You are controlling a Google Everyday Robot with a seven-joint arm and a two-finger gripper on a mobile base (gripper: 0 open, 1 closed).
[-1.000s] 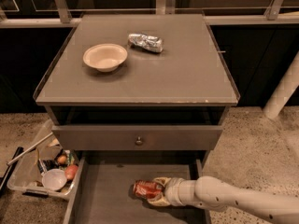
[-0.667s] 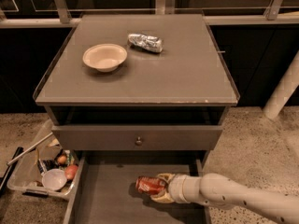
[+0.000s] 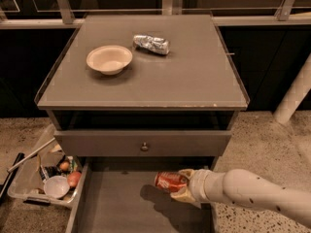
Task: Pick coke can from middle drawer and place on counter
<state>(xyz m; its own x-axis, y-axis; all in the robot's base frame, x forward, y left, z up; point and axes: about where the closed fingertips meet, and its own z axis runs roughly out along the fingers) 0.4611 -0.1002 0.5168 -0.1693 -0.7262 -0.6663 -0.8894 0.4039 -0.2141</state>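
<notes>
The gripper point(image 3: 181, 185) is closed on the right end of the coke can point(image 3: 168, 181), holding it sideways well above the floor of the open drawer point(image 3: 112, 208), toward its back right. Above the drawer, the desk point(image 3: 194, 81) carries 1 bowl point(image 3: 109, 58) and 1 foil packet point(image 3: 151, 43).

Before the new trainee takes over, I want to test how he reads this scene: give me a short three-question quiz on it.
1. True or false: the coke can lies on the counter.
2. What lies beside the bowl on the counter? A) a crumpled foil packet B) a spoon C) a second can
3. Fill in: the gripper, at the lower right, holds the coke can over the open ____.
Key: 1 false; 2 A; 3 middle drawer.
</notes>
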